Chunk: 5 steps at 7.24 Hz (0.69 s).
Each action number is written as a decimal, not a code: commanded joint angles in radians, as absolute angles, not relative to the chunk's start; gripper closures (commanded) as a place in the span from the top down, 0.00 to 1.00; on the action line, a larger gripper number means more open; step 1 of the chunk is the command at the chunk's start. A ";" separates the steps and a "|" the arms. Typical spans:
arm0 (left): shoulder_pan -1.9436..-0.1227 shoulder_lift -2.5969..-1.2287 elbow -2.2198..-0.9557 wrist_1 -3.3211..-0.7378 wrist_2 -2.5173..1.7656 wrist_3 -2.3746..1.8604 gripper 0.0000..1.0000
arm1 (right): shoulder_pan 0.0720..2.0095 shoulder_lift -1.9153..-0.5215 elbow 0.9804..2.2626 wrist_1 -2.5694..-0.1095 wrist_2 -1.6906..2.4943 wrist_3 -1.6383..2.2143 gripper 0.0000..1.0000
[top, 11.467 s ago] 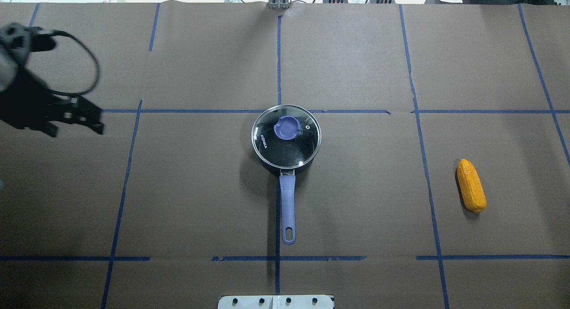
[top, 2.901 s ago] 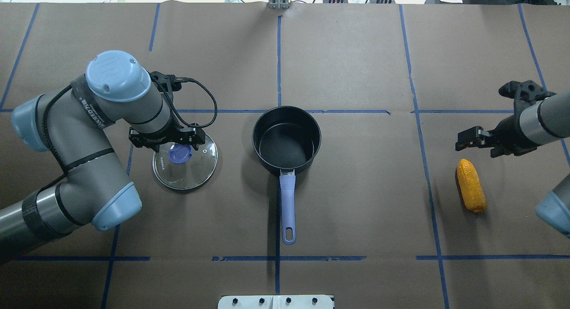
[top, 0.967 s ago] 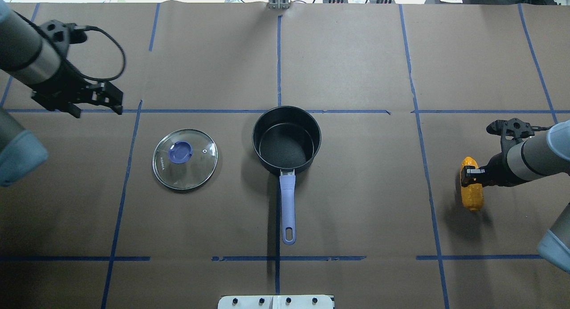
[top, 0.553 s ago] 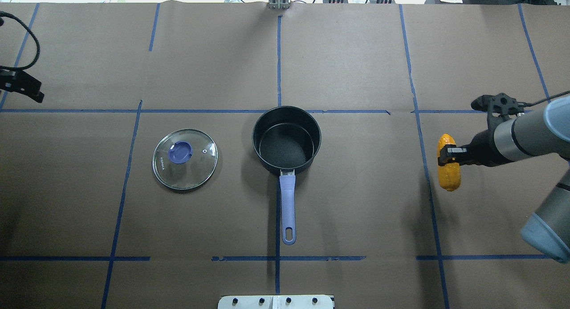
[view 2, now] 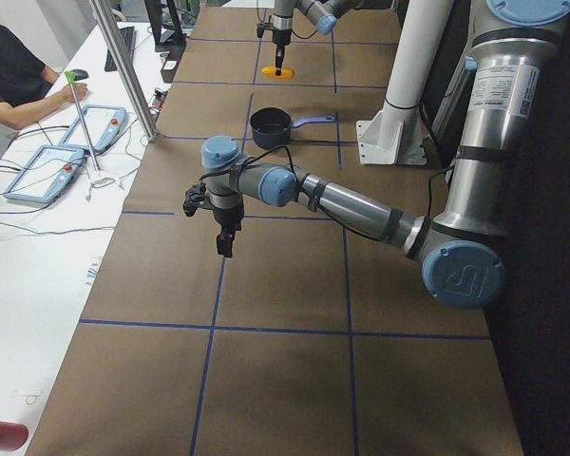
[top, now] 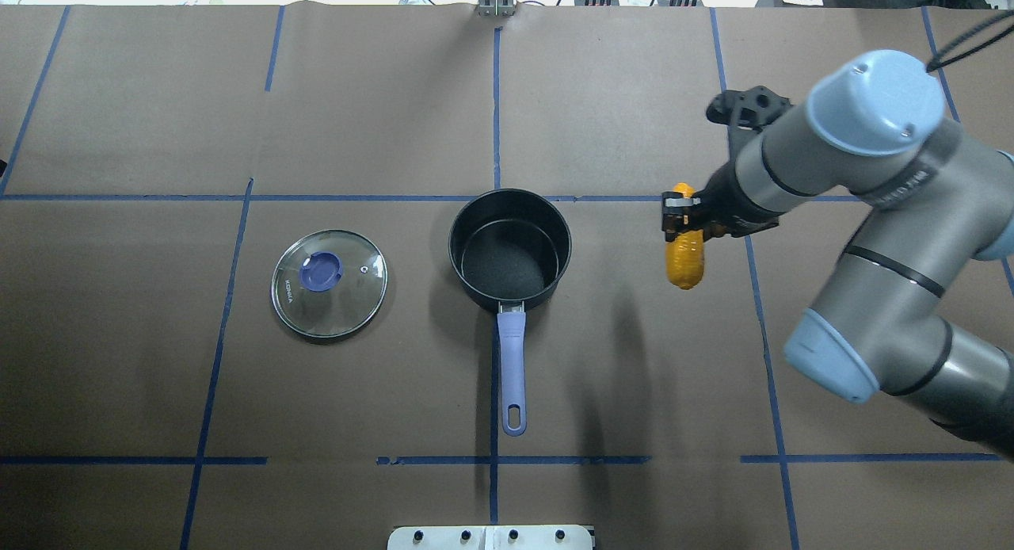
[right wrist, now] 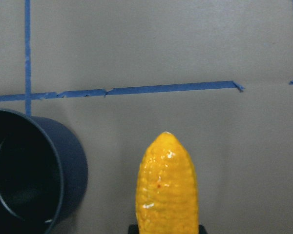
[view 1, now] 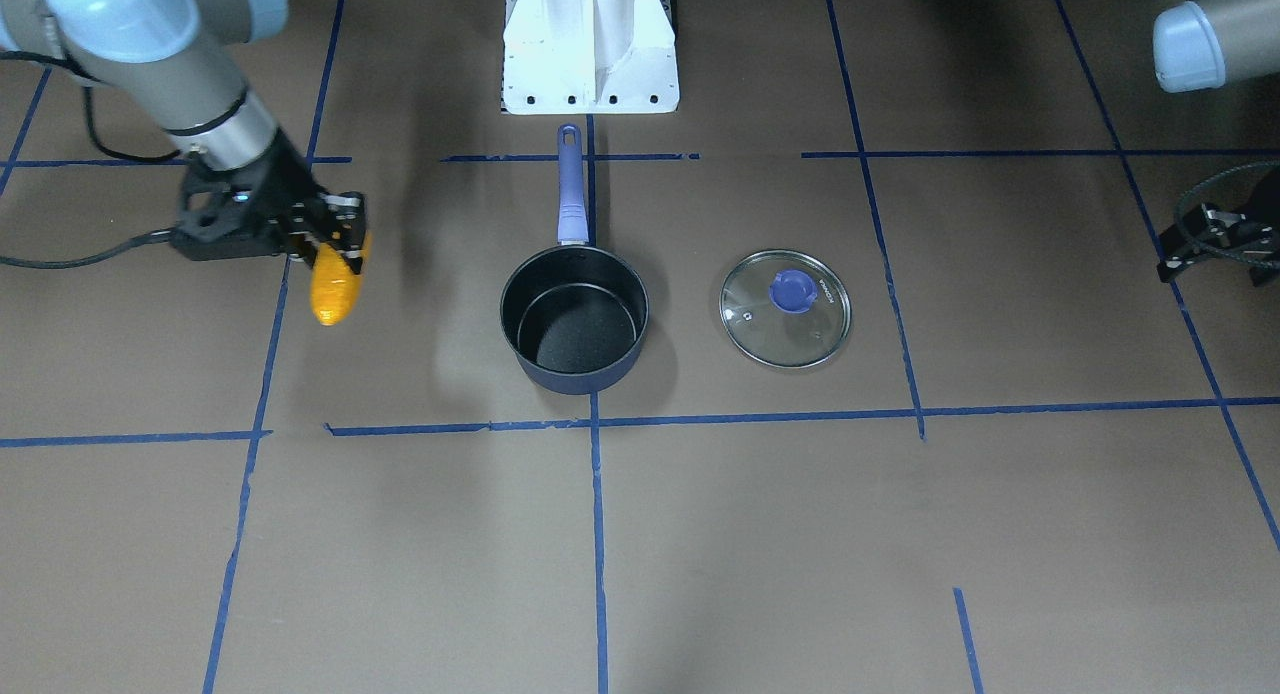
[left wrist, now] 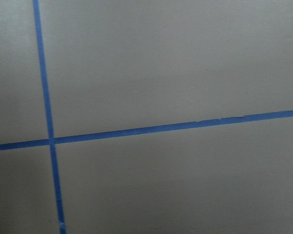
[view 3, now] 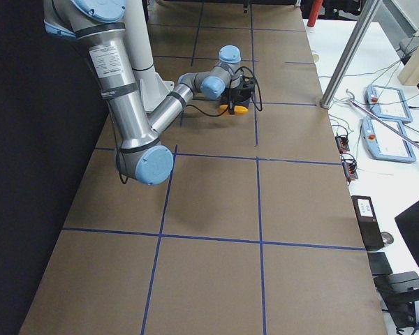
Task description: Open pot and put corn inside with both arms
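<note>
The open pot [top: 507, 266] stands mid-table, its handle toward the robot base. It also shows in the front view [view 1: 573, 374] and at the left of the right wrist view [right wrist: 73, 165]. My right gripper [top: 683, 219] is shut on the upper part of the corn [top: 684, 261] and holds it above the table, to the pot's right and clear of the rim. The corn also shows in the front view [view 1: 335, 289] and the right wrist view [right wrist: 167, 185]. My left gripper [view 1: 1212, 242] hangs at the table's far left end, empty, and looks open.
The glass lid [top: 329, 283] with a purple knob lies flat on the paper left of the pot. The white base pedestal [view 1: 590, 44] stands behind the pot's handle. Blue tape lines cross the brown paper. An operator's desk with control boxes [view 2: 66, 142] runs along the far edge.
My right gripper has lifted the corn and carried it left, toward the pot. My left arm has drawn back out of the overhead view. The pot has not moved, but the lid has come off it and now lies to its left.
</note>
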State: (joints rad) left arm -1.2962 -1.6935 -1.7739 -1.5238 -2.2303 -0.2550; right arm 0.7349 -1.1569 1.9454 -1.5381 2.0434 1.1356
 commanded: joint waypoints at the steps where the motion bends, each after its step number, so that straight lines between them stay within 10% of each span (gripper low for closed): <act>1: -1.344 -1.693 -1.723 -1.528 -2.230 -0.154 1.00 | 0.680 -0.981 1.831 -1.577 1.999 1.216 0.04; 5: -1.387 -1.681 -1.686 -1.528 -2.230 -0.080 1.00 | 0.585 -0.779 1.631 -1.577 1.904 1.315 0.05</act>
